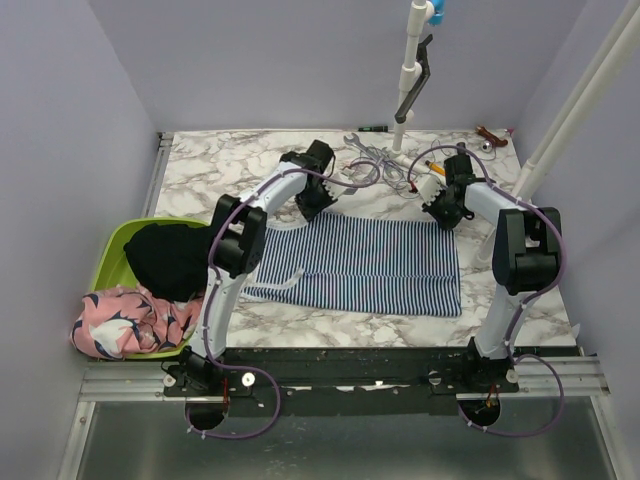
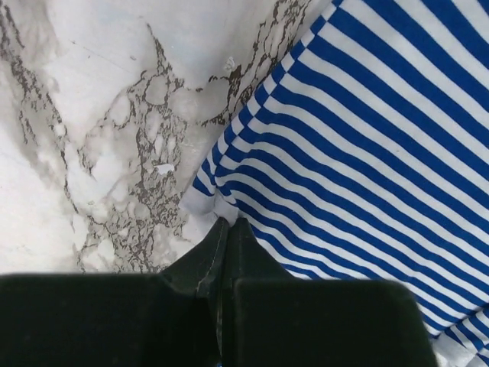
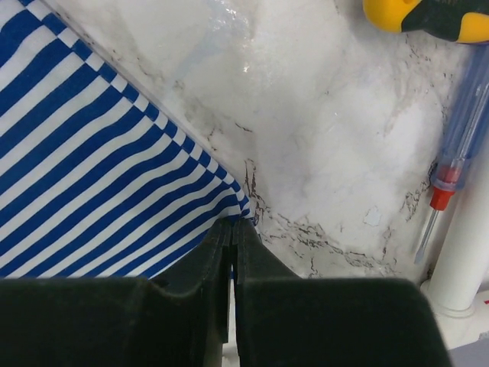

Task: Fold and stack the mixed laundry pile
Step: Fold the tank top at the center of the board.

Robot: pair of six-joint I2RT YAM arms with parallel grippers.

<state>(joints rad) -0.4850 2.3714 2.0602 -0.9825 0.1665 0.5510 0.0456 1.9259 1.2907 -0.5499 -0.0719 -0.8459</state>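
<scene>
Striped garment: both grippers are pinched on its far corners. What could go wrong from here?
1. The left gripper and right gripper each hold only the corner tip of the navy-and-white striped cloth garment; a tip may slip out mid-fold, skewing it.
2. A clear blue screwdriver lies on the marble tabletop close beside the right gripper; a sweep could knock it.

Both arms reach forward with elbows bent. The left arm (image 1: pixel 240 238) and the right arm (image 1: pixel 525 250) tip down at the wrist (near mirror images of each other), each with its jaws pinched shut on a far corner of the striped garment (image 1: pixel 360 265).
</scene>
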